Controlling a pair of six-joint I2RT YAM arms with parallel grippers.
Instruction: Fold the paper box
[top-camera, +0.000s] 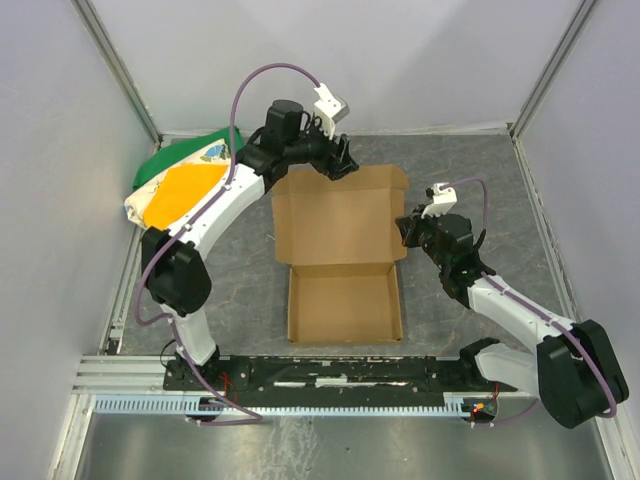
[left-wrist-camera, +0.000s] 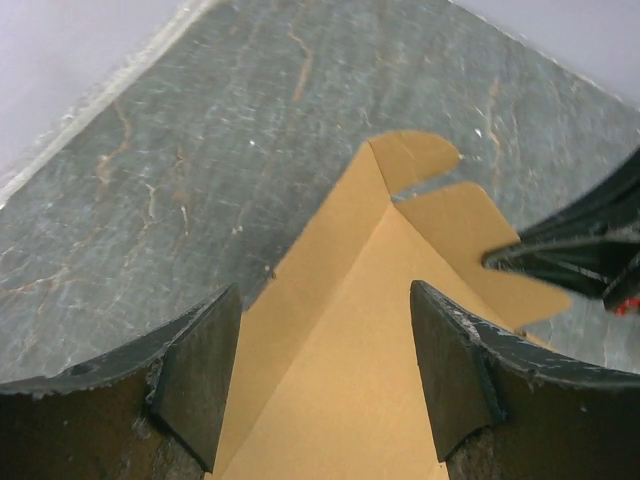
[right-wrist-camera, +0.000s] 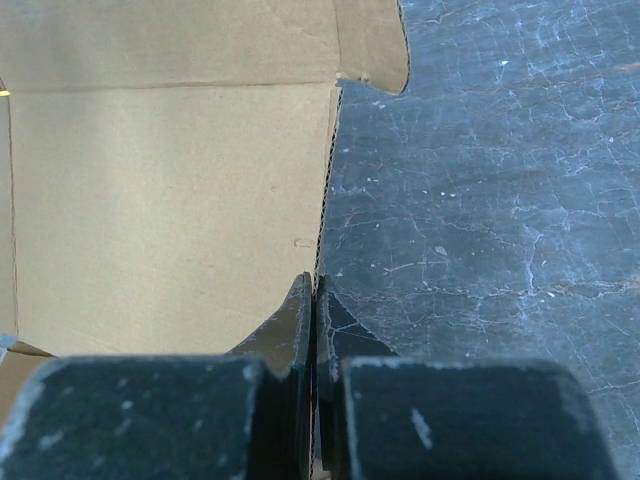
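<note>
At centre-right of the top view, the right claw (top-camera: 408, 228) pinches the right edge of the box (top-camera: 340, 240), while the left claw (left-wrist-camera: 325, 385) hangs spread over its far flap. Light, stiff brown cardboard, it should bend only at the creases, so edges and flaps look best to grip. It lies open mid-frame, lid raised and near tray walled.

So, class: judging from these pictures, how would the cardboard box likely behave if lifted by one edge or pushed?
The paper box probably feels light: its corrugated edge looks thin. Panels likely stay stiff but hinge at the creases, so the right fingers lifting one edge might fold it rather than raise it. With its lid held up, it should slide, not tip.
</note>
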